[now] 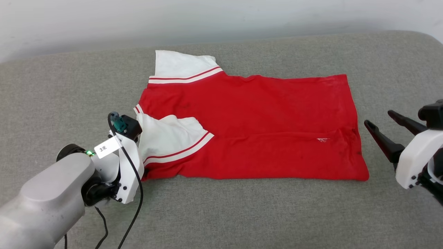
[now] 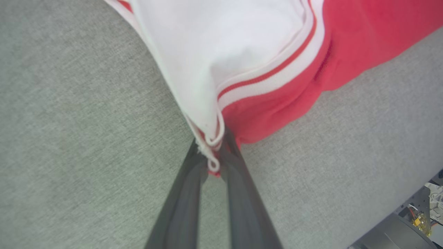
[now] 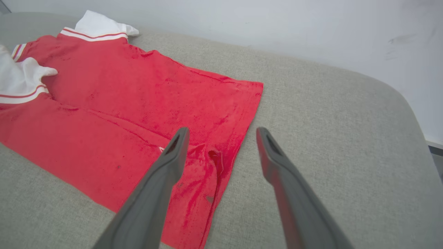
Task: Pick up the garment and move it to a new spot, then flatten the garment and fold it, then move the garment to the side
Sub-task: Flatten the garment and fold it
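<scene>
Red cloth of the garment (image 1: 249,128) spread across the middle of the head view on the grey padded surface (image 1: 221,214), long axis running left to right in frame: collar end and white sleeves toward the left, hem (image 1: 356,128) toward the right. Far sleeve (image 1: 180,65) laid out at upper centre-left; near sleeve (image 1: 169,138) lying in over the red body.

Left gripper (image 2: 211,155) narrowed to a pinch on the striped cuff corner of that near sleeve, at the lower-left edge of the cloth. Pinch plain in the left wrist view, with white fabric caught between the dark fingers (image 2: 183,193).

Right gripper (image 1: 379,119) at the right edge of the head view, spread wide, holding nothing, tips aimed toward the hem and near it, apparently not touching.

Judged: sleeve end in hand on the left, hem end nearer the right arm. Coming move likely to turn on taking the hem's near corner, so that both ends lift along the long axis.
</scene>
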### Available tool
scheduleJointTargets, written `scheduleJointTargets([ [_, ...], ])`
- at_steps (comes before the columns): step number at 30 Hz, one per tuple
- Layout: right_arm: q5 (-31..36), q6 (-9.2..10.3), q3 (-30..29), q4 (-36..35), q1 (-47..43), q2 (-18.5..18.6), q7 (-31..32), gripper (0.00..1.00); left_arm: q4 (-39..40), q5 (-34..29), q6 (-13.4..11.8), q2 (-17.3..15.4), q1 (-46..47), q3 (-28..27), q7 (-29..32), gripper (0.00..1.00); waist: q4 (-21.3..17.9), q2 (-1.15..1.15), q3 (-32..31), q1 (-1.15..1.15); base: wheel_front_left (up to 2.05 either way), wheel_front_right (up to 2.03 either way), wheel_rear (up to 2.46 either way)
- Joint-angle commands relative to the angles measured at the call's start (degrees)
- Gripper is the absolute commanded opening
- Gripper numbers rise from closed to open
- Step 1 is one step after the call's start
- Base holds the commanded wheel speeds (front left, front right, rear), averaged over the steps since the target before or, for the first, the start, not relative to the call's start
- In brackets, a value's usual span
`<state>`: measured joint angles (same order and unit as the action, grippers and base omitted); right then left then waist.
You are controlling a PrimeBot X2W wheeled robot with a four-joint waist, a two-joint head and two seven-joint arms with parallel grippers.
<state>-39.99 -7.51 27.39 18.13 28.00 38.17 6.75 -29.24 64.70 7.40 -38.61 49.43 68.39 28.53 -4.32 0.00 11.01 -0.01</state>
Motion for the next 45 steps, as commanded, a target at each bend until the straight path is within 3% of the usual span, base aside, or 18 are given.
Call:
scheduleJointTargets([
  [1, -0.29, 0.05, 0.31, -0.44, 0.35, 0.44, 0.84, 1.00, 0.23, -0.23, 0.02, -0.25, 0.21, 0.19, -0.27, 0.00, 0.16, 0.00, -0.11, 0.01, 0.00, 0.00, 0.00],
  [6, -3.56, 0.05, 2.45, -4.80, -0.21, 4.81, 16.01, 1.00, 2.30, -0.42, 0.02, -1.26, 0.55, 0.72, -2.23, 0.00, 0.68, 0.00, 0.10, 0.01, 0.00, 0.00, 0.00],
  [11, -4.81, 0.05, 1.97, -4.74, -0.91, 4.16, 25.24, 1.00, 3.41, -0.85, 0.03, -1.59, 1.42, 1.29, -3.53, 0.00, 1.20, 0.00, 0.89, 0.01, 0.00, 0.00, 0.00],
  [23, -1.16, 0.04, 1.56, 8.24, -1.02, -4.57, 26.80, 1.00, 4.49, -2.03, 0.03, -0.45, 4.31, 1.93, -5.04, 0.00, 3.06, 0.00, 3.61, 0.01, 0.00, 0.00, 0.00],
  [28, -2.55, -0.21, 5.48, 12.40, -3.40, -8.68, 26.88, 1.00, 4.67, -2.11, 0.03, -0.42, 4.57, 2.12, -5.64, 0.00, 3.33, 0.00, 4.14, 0.01, 0.00, 0.00, 0.00],
  [29, -2.97, -0.31, 5.83, 12.56, -3.58, -8.97, 26.41, 0.46, 4.65, -2.05, 0.03, -0.50, 4.44, 2.14, -5.86, 0.00, 3.27, 0.00, 4.13, 0.01, 0.00, 0.00, 0.00],
  [30, -3.33, -0.31, 6.06, 12.49, -3.39, -9.04, 25.50, 0.11, 4.61, -1.93, 0.03, -0.59, 4.25, 2.20, -6.12, 0.00, 3.20, 0.00, 4.09, 0.01, 0.00, 0.00, 0.00],
  [31, -3.64, -0.31, 6.30, 12.47, -3.05, -8.86, 24.80, 0.00, 4.55, -1.76, 0.03, -0.74, 3.90, 2.22, -6.21, 0.00, 3.06, 0.00, 3.93, 0.01, 0.00, 0.00, 0.00],
  [45, -6.94, 0.04, 6.53, 3.67, -3.94, -0.39, 14.02, 0.00, 7.31, 1.80, -0.29, -4.19, -1.61, 1.47, -9.31, 0.00, 2.24, 0.00, -2.48, 0.01, 0.00, 0.00, 0.00],
])
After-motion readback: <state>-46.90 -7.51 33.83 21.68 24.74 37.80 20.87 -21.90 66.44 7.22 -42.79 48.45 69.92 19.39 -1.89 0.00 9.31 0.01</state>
